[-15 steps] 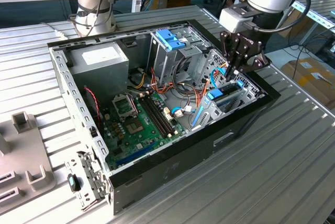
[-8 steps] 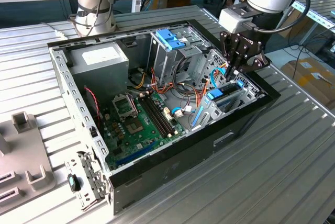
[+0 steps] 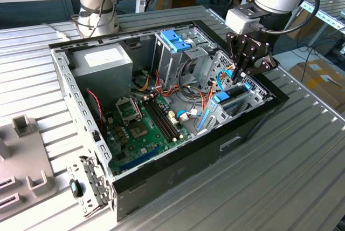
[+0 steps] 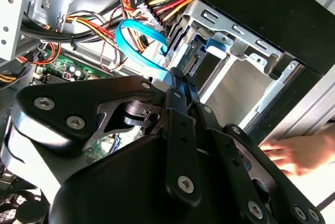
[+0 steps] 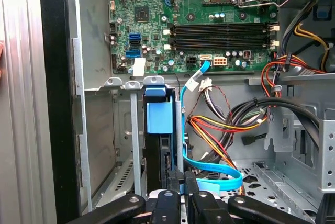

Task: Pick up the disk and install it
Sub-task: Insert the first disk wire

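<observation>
The disk [image 5: 158, 124] is standing on edge in a drive bay [image 5: 99, 130] slot, on the side of the computer case [image 3: 178, 179] toward the exterior view's right. The gripper [image 5: 179, 181] is hovering at its upper edge, fingers drawn nearly together; whether they are pinching it cannot be told. The second wrist view is showing a person's hand [image 4: 296, 153] just outside the case, while the first wrist view is showing the motherboard [image 5: 199, 20] beyond the bay.

Disk [image 5: 158, 153] — stands on edge in a slot of the drive bay [image 5: 99, 130], narrow dark side showing. Light-blue carrier rails frame it, with a blue tab at the end nearest the motherboard. Exterior view — it sits slanted.
</observation>
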Robot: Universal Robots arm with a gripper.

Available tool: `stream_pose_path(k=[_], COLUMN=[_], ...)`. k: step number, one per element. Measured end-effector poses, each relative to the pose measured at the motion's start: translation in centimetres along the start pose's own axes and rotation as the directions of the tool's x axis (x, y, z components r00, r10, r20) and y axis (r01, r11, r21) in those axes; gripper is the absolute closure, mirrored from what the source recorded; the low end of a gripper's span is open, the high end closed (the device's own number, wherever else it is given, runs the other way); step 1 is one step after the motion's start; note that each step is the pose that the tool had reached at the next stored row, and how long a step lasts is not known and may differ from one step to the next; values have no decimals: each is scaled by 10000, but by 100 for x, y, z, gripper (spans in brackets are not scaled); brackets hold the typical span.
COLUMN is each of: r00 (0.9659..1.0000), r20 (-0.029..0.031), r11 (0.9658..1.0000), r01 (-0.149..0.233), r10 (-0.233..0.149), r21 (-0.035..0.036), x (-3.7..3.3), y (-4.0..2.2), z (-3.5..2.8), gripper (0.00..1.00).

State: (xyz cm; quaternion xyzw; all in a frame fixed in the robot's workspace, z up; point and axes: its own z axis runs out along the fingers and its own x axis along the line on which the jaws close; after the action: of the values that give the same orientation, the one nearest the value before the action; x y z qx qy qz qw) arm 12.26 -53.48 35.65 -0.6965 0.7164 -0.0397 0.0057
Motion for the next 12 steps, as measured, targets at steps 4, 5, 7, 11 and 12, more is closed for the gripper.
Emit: stream_pose_path(k=[4, 5, 7, 11, 12], r00=[10000, 10000, 10000, 10000, 10000], r20=[9, 9, 15, 25, 25], r11=[9999, 9998, 9993, 9976, 9975], r01=[-2, -2, -4, -8, -7], r10=[2, 2, 3, 6, 5], r21=[130, 196, 372, 698, 712], x=[1, 1, 3, 5, 5], y=[23, 32, 55, 100, 104], z=[3, 4, 7, 9, 9], gripper=[84, 84, 84, 84, 84])
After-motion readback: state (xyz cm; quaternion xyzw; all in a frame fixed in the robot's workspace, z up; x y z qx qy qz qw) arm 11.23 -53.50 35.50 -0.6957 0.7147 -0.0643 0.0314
